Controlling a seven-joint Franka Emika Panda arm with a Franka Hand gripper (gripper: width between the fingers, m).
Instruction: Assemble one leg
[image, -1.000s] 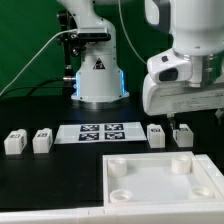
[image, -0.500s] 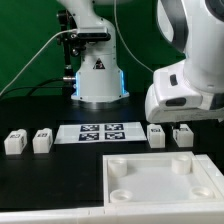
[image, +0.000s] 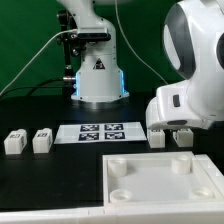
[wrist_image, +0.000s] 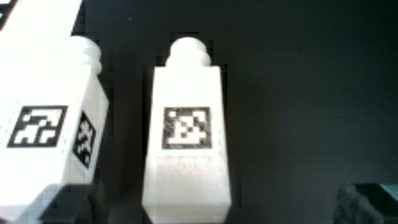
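Note:
Four white legs with marker tags lie on the black table. Two are at the exterior view's left and two at its right. My gripper is low over the rightmost leg, mostly hidden under the white hand. In the wrist view that leg lies between my two dark fingertips, with a gap on each side. The gripper is open and touches nothing. The neighbouring leg lies beside it.
The large white square panel with round corner sockets lies at the front. The marker board lies between the two pairs of legs. The robot base stands behind it.
The arm has come down toward the rightmost leg and now covers more of the right side. The legs and the panel have not moved.

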